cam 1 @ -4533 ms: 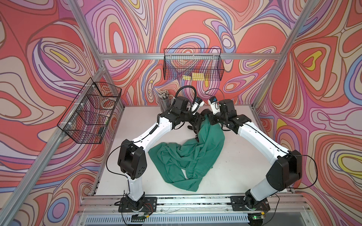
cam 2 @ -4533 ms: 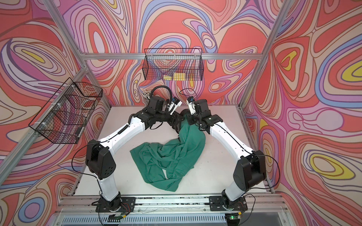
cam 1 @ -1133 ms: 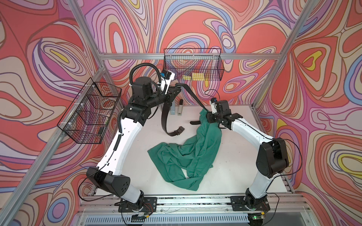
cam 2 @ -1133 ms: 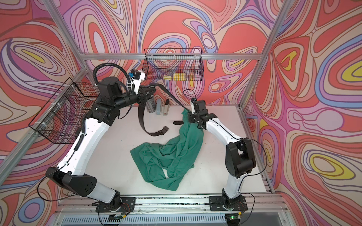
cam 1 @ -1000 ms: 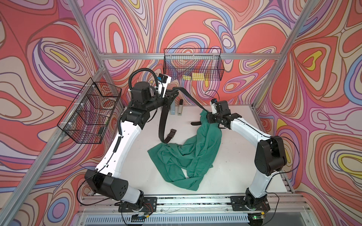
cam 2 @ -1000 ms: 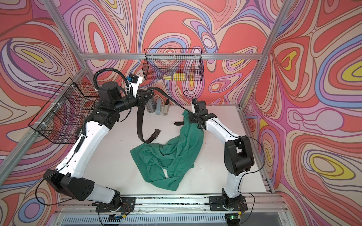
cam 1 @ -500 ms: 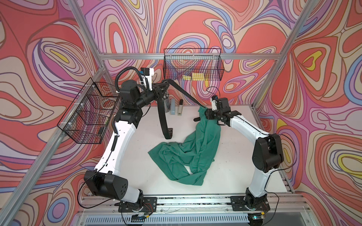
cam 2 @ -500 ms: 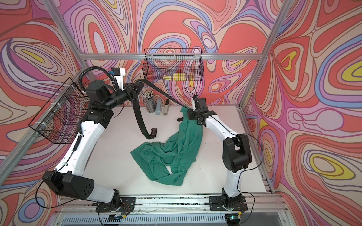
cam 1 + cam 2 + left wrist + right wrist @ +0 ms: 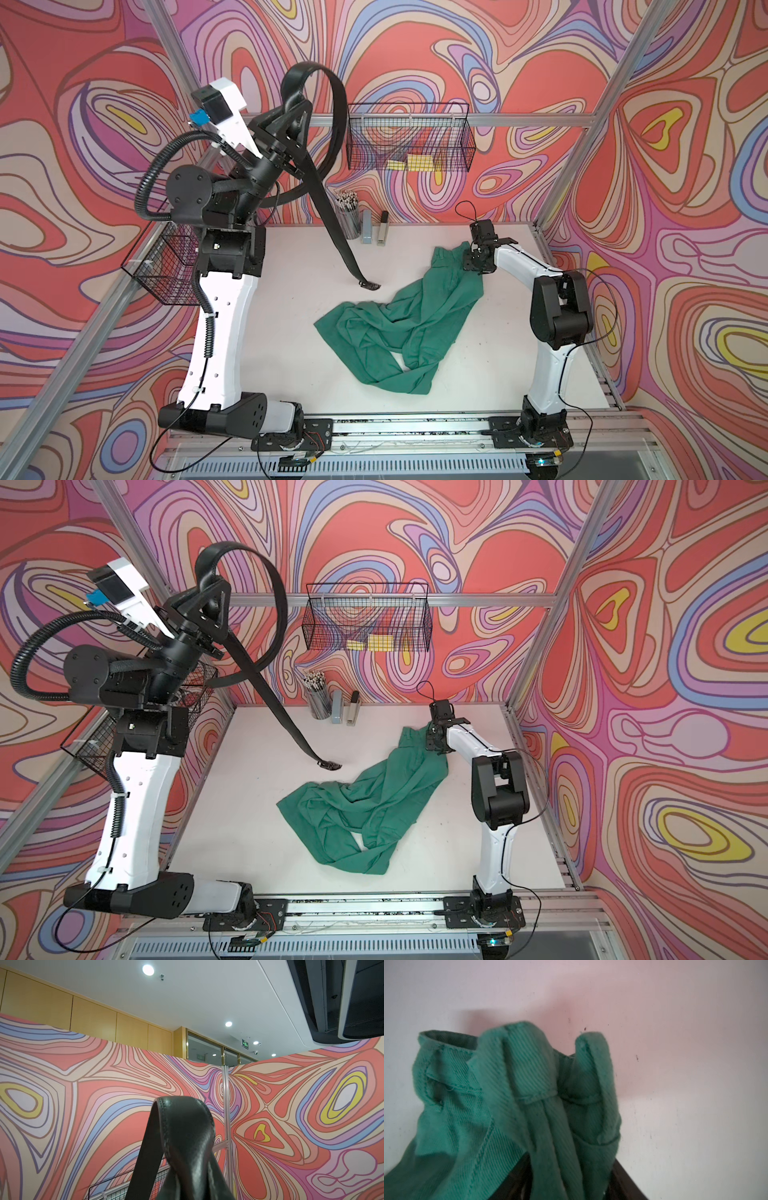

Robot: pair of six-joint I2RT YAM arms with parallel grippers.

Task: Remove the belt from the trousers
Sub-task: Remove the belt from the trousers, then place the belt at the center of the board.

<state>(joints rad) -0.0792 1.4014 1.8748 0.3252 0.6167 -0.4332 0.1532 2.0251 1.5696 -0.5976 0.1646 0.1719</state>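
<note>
The long black leather-like belt (image 9: pixel 328 216) looks free: in both top views no part of it runs through the teal-green soft cloth trousers (image 9: pixel 415 324). Your left gripper (image 9: pixel 293 116) is clamped on the belt high above the white tabletop (image 9: pixel 270 332). A loop arcs over the gripper, and the long tail slants down until the small dark buckle (image 9: pixel 369 285) seems to rest on the tabletop, near the crumpled trousers but apart from them. The left wrist view shows the folded belt (image 9: pixel 182 1136).

Your right gripper (image 9: pixel 473 267) sits at the waistband, at the far end of the trousers. The right wrist view shows the trousers (image 9: pixel 508 1084) draped over its fingers, and you cannot tell whether the jaws pinch the cloth or stand apart.

I judge the pulling done and the set-down in hand. Next, carry the belt clear of the cloth, lower it onto bare tabletop, let it go, and free the waistband.
</note>
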